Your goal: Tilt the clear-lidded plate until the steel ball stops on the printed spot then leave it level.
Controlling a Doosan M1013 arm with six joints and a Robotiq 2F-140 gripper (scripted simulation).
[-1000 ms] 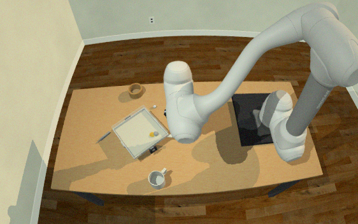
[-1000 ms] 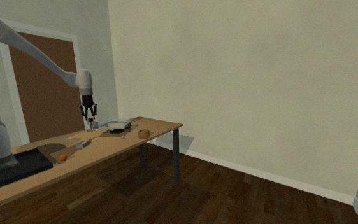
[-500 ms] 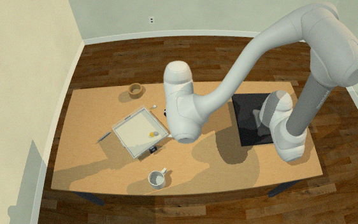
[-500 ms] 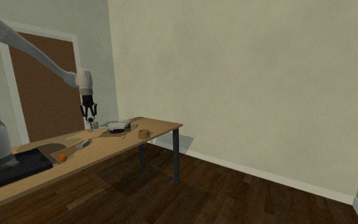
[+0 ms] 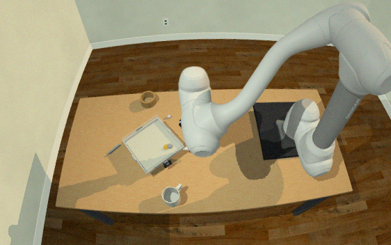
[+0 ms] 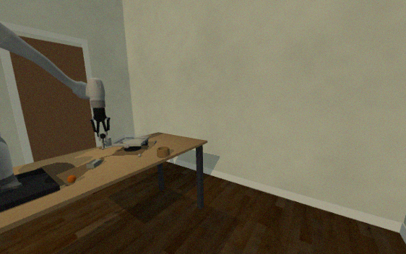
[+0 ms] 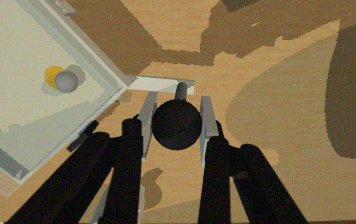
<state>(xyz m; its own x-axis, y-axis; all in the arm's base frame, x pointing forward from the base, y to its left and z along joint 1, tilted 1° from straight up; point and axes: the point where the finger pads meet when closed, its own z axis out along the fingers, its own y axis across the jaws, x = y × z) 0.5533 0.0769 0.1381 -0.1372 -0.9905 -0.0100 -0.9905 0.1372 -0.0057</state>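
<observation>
Fingers are pressing in on a black round knob [image 7: 176, 124] from both sides in the wrist view, gripping it; the knob is sitting on a short stem beside the corner of the clear-lidded plate [image 7: 30, 117]. One steel ball [image 7: 66, 81] is resting inside, overlapping the edge of one yellow printed spot [image 7: 51, 74] but not sitting squarely over it. I judge the step in hand is a fine tilt through the knob, and doing it well is calling for very small, slow moves that are nudging the ball toward the spot's middle, then easing back to level before it is rolling past.

From the top view, one white arm [image 5: 243, 101] is reaching over the wooden surface [image 5: 104, 174], its wrist hiding the knob. The plate [image 5: 139, 147] is lying near the middle-left, ball and spot showing near its right corner. Around it I am counting one tape roll [image 5: 148, 99], one pen [image 5: 113, 150], one white mug [image 5: 171, 195], one small pale bit near the plate's upper corner, and one dark mat [image 5: 269, 118] under the arm's base. None of the loose things appears to be touching the plate.

From the exterior view, the gripper [image 6: 100, 130] is hanging straight down at the plate's near end. One orange ball [image 6: 71, 178] and one small grey block [image 6: 94, 164] are lying well apart from it.
</observation>
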